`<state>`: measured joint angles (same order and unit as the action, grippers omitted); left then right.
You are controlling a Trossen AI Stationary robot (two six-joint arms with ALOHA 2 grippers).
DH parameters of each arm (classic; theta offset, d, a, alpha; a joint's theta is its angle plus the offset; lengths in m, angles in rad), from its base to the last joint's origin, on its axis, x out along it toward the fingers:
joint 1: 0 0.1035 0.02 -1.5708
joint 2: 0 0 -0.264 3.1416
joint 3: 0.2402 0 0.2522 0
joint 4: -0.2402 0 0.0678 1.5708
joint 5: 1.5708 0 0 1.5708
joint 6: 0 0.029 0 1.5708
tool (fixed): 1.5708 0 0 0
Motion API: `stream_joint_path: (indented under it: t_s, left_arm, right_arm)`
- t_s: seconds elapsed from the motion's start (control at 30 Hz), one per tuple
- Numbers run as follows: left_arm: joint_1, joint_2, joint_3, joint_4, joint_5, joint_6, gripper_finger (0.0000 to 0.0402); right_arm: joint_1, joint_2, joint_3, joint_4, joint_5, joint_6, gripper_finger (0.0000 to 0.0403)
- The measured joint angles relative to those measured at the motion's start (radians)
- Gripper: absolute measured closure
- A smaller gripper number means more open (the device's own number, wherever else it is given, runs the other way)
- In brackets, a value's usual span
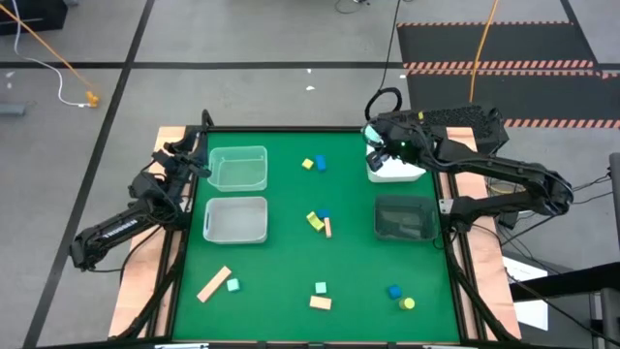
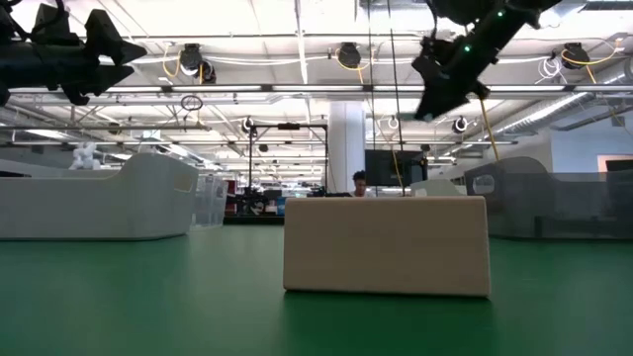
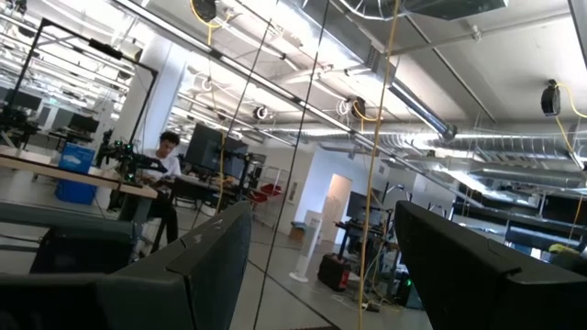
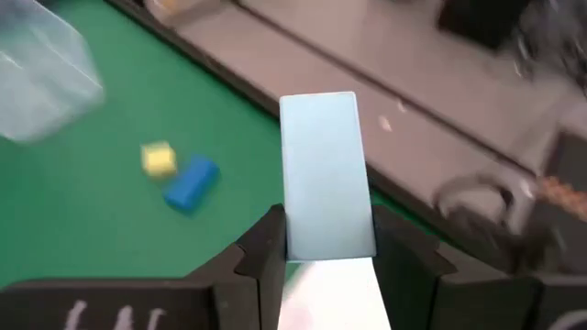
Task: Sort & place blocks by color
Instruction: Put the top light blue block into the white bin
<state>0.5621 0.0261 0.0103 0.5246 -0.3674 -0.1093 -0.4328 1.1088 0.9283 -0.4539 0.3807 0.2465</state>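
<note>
My right gripper hangs over the table's far right, above a white bin, and is shut on a mint green bar block. Beyond it a yellow block and a blue block lie on the green table. More blocks lie at the middle and along the near edge, among them a tan plank and a yellow cylinder. My left gripper stands open, raised at the table's far left corner, with nothing between its fingers. My right gripper pinches the mint bar by its two long sides between its two fingers. The fingers lie along the bar and slant down from the table's right side. The bar sticks out ahead of the fingertips, lifted clear of the table.
A clear bin and a pale bin stand at the left, a dark bin at the right near the white one. A tan block fills the low view's middle. A person sits at a desk far behind the table.
</note>
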Motion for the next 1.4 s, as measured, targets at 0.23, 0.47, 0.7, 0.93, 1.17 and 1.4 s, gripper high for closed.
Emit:
stream_joint_path:
  t_s: [0.23,0.47,0.7,0.93,1.17,1.4]
  left_arm:
    - [0.000,0.000,0.000,0.000,0.000,0.000,0.0133]
    - [0.000,0.000,0.000,0.000,0.000,0.000,0.0133]
    - [0.000,0.000,0.000,0.000,0.000,0.000,0.0133]
    - [0.000,0.000,0.000,0.000,0.000,0.000,0.0133]
    - [0.000,0.000,0.000,0.000,0.000,0.000,0.0133]
    - [0.000,0.000,0.000,0.002,0.000,0.000,0.0133]
  right_arm:
    - [-0.019,0.001,0.000,-0.217,0.016,0.157,0.0282]
    - [-0.049,0.006,0.000,-0.338,0.013,0.231,0.0282]
    - [-0.085,0.006,0.000,-0.369,0.013,0.278,0.0282]
    - [-0.126,0.006,-0.080,-0.344,0.012,0.370,0.0282]
    - [-0.143,0.006,-0.198,-0.227,0.008,0.427,0.0282]
    - [-0.144,0.006,-0.284,-0.125,-0.023,0.431,0.0269]
